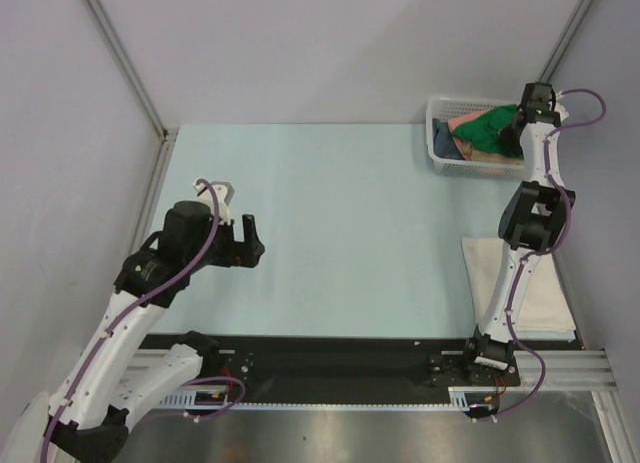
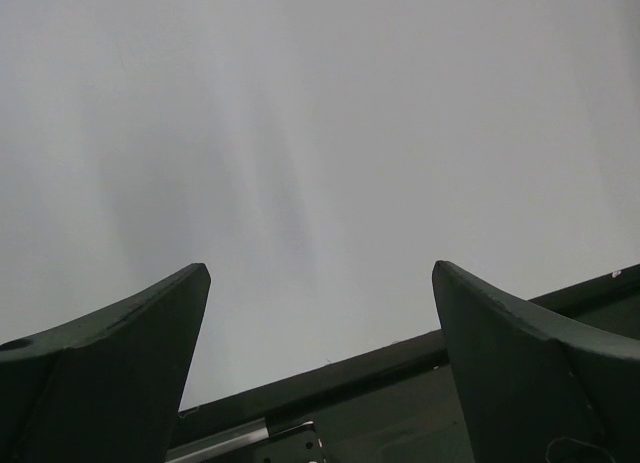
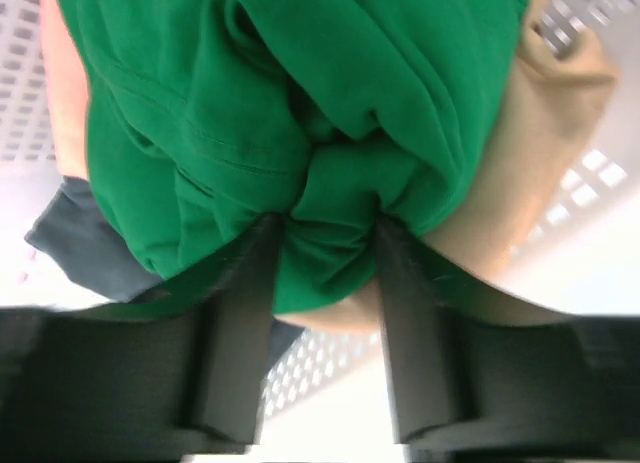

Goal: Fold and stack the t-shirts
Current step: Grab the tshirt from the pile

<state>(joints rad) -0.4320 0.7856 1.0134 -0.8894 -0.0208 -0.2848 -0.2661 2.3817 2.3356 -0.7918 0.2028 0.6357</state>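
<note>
Green shirt (image 3: 300,133) is pinched in my right gripper (image 3: 328,225) in the basket (image 1: 434,143), left gripper (image 2: 320,271) idle and open, so I'd lift slowly.

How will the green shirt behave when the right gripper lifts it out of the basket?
Probably floppy: the green shirt bunches in soft folds in the right gripper, so it should sag and drape. It lies against a tan shirt and a pink shirt in the basket, so it may drag them along.
</note>
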